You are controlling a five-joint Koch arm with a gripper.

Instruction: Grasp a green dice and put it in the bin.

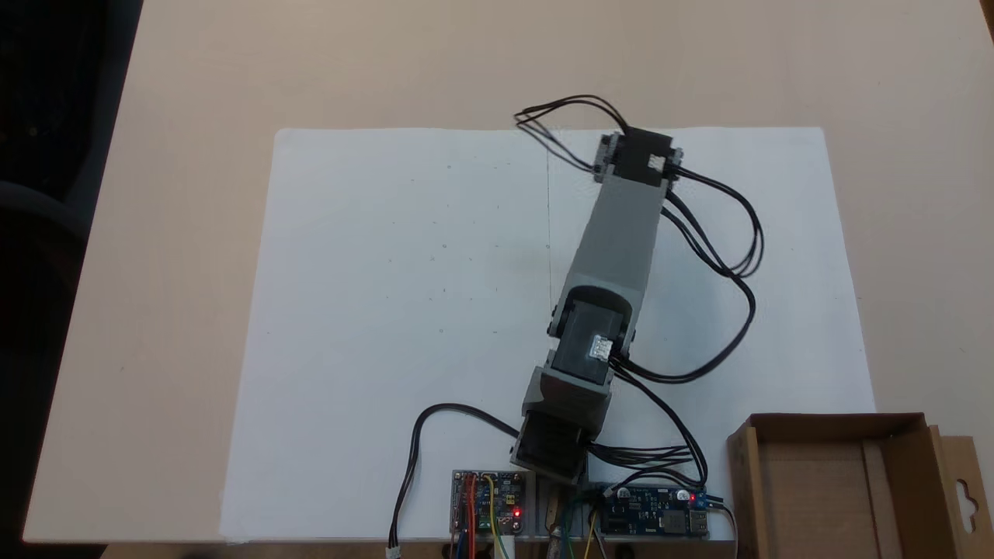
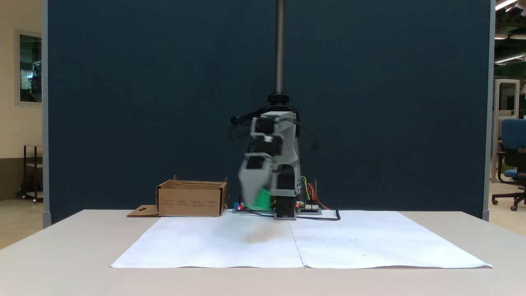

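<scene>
In a fixed view from the front, the green dice (image 2: pixel 263 199) hangs in the air at the lower end of my blurred grey arm. The gripper (image 2: pixel 259 202) is shut on it, a little above the white paper. The brown cardboard bin (image 2: pixel 191 201) stands apart to the left of the arm in that view, its hang-hole flap lying flat beside it. In a fixed view from above, the bin (image 1: pixel 835 423) sits at the bottom right corner. There the arm (image 1: pixel 621 233) stretches over the paper and hides the gripper and the dice beneath it.
White paper (image 1: pixel 388 310) covers the middle of the beige table. Two circuit boards (image 1: pixel 488 503) with lit red LEDs sit by the arm's base, and black cables (image 1: pixel 730 264) loop to the right. A dark blue partition (image 2: pixel 164 82) and a metal pole (image 2: pixel 280 45) stand behind.
</scene>
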